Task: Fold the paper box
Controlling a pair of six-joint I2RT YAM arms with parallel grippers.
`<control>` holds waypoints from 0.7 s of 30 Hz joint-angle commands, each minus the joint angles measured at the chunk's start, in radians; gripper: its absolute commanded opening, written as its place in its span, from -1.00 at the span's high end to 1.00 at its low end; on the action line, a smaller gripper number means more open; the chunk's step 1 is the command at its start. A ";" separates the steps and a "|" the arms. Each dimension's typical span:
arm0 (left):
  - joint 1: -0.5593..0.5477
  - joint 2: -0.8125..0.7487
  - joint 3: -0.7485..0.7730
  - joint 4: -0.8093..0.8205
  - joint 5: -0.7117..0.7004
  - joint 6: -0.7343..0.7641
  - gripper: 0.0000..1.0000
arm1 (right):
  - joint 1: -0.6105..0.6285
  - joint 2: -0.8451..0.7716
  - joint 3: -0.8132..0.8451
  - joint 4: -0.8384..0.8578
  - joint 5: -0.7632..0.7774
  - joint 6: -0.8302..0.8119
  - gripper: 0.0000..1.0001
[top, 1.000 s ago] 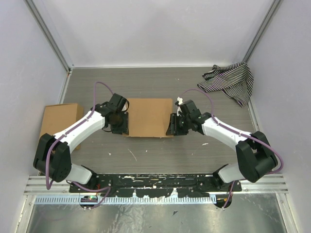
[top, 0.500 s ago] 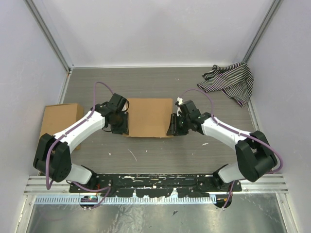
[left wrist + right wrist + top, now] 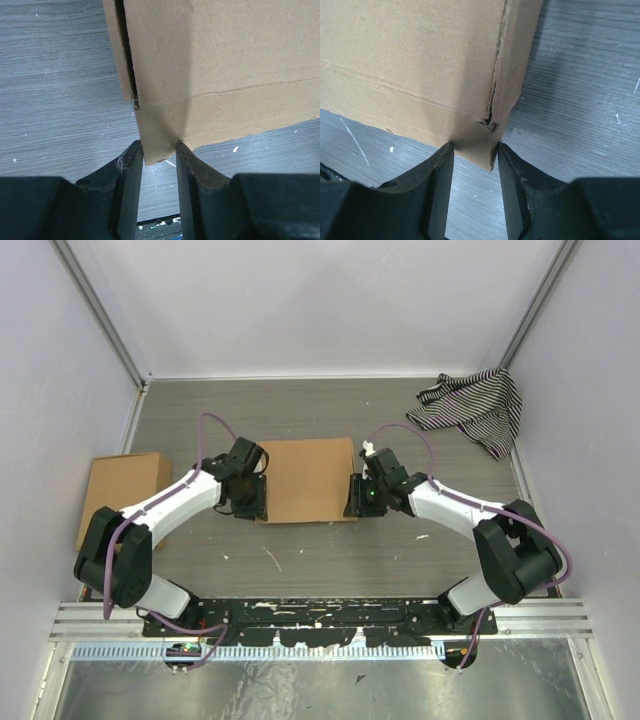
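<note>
- Left gripper (image 3: 159, 151): jaws clamp the near left corner of the paper box (image 3: 308, 480).
- Right gripper (image 3: 474, 151): jaws clamp its near right corner.
- The box lies mid-table (image 3: 330, 555), between both arms.
- Striped cloth (image 3: 470, 408) lies bunched in the far right corner.

No writing, label, brand, number or sign can be read in any view. The paper box (image 3: 305, 480) shows only plain brown cardboard, both close up from the two wrist cameras and from above.
</note>
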 commanded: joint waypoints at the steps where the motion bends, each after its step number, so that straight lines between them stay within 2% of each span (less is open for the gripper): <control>1: -0.004 -0.003 -0.041 0.081 -0.013 -0.011 0.23 | 0.006 -0.025 -0.020 0.058 0.096 -0.013 0.08; 7: -0.004 -0.081 -0.092 0.150 -0.093 -0.040 0.16 | 0.006 -0.039 -0.027 0.069 0.137 -0.018 0.04; 15: -0.004 -0.146 -0.066 0.088 -0.124 -0.042 0.04 | 0.006 -0.071 -0.024 0.068 0.082 -0.015 -0.01; 21: -0.003 -0.119 -0.013 0.070 -0.189 -0.031 -0.10 | 0.007 -0.099 -0.001 0.036 0.066 -0.016 -0.09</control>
